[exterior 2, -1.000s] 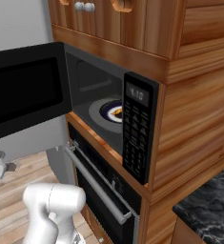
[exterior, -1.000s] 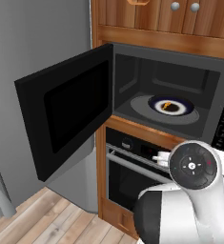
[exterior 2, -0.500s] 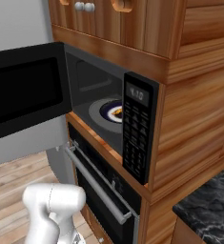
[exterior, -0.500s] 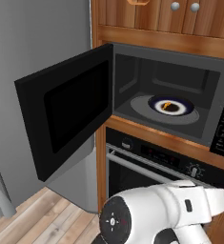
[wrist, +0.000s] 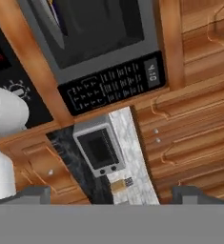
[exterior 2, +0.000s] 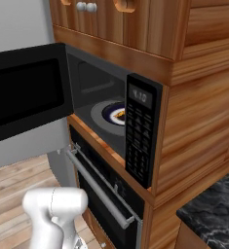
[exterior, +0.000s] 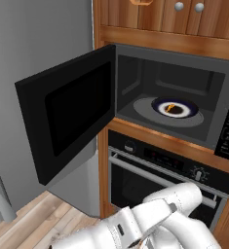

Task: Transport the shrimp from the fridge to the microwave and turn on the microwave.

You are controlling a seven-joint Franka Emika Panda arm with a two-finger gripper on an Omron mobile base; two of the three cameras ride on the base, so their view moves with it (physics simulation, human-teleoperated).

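Arm swung lower — shrimp (exterior: 169, 108) tiny, orange, curved.

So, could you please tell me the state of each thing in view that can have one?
microwave: door swung wide open, display lit
shrimp: lying on the plate on the turntable inside the microwave
oven: door closed
gripper: open, holding nothing
toaster oven: door closed

Orange shrimp (exterior: 170, 107) lies on a plate inside the black microwave (exterior: 135, 82) — door swung wide open.
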